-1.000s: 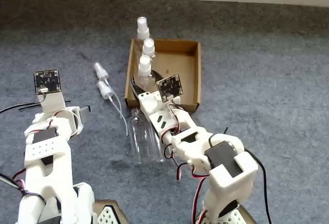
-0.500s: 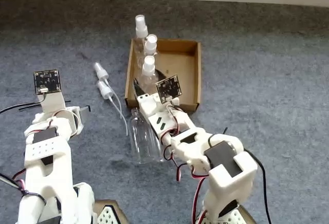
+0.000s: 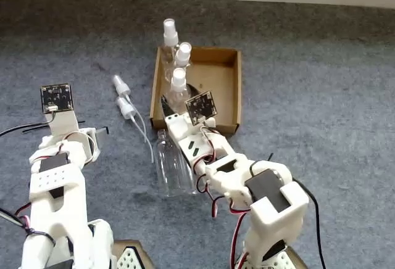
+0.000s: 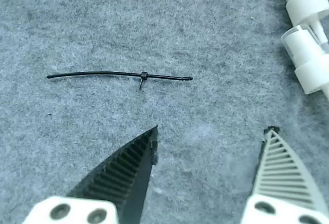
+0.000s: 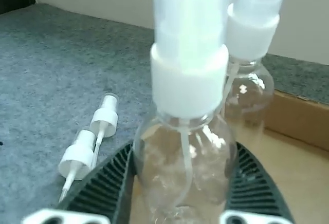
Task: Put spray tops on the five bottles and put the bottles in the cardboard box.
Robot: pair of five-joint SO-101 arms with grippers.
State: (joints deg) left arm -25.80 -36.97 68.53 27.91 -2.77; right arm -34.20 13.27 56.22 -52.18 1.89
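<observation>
Bottle point(image 5: 182, 167) with a spray top fitted sat loose between the jaws of your right gripper point(image 5: 182, 188). The right wrist view showed both black jaws open on either side of it, which the high view partly hid behind the arm's camera board point(image 3: 202, 107). From above you could see instead that it stood upright at the left side of the cardboard box point(image 3: 229, 90). A second capped bottle point(image 3: 182, 54) was just behind it and a third point(image 3: 170, 31) stood at the box's far left corner. Two uncapped bottles point(image 3: 171, 164) lay on the carpet point(image 3: 321, 96) just outside the box's near wall. Your left gripper point(image 4: 212, 131) hung spread wide above the carpet, holding nothing, near a black cable tie point(image 4: 118, 74) and two loose spray tops point(image 4: 311, 62).
</observation>
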